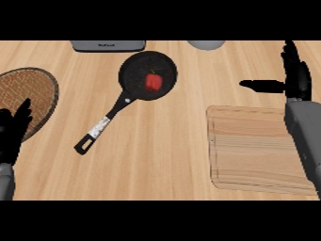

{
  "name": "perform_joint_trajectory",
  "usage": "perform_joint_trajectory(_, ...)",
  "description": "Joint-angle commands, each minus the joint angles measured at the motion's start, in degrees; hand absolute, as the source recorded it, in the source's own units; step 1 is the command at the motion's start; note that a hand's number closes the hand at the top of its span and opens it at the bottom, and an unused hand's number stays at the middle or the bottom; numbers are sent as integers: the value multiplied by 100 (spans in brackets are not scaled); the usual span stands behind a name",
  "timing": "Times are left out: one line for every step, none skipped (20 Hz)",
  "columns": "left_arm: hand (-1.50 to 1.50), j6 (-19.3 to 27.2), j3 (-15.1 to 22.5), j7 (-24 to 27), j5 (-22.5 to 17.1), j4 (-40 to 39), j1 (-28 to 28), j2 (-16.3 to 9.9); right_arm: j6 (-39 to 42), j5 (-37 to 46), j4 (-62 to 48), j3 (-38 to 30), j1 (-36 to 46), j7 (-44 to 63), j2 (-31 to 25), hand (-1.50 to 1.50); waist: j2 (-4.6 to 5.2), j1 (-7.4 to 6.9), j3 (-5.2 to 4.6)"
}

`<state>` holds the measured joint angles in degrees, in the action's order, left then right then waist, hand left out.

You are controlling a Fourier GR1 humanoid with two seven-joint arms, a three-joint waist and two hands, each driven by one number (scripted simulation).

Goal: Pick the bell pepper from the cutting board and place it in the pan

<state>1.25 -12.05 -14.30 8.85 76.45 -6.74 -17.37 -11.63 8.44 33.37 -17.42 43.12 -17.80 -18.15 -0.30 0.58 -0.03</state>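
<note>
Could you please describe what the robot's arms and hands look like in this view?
Both forearms are smooth grey casings with rounded, boxy shapes. Each ends in a black hand with slender fingers and a thumb: the left hand and the right hand. No cables or markings show.

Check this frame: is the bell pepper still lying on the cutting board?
No. The red bell pepper lies inside the black pan, and the cutting board carries no pepper.
</note>
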Motion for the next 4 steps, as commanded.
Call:
perform_joint_trajectory(0, -27, -40, 333, -19, -412, -131, 71, 484, -206, 865, 38, -656, 245, -330, -150, 10, 13, -1)
perform_joint_trajectory(0, -187, -77, 171, -103, 60, 248, -62, 890, -269, 709, -90, -640, 113, -798, -150, 7, -21, 2)
perform_joint_trajectory(0, 40, 118, -265, 76, 495, 146, 130, 622, -237, 1224, 78, -885, 342, -477, -150, 7, -32, 3)
perform_joint_trajectory(0, 234, 182, 2, 216, 259, 125, 299, 657, -308, 1100, -2, -961, 204, -505, -150, 21, -47, 3)
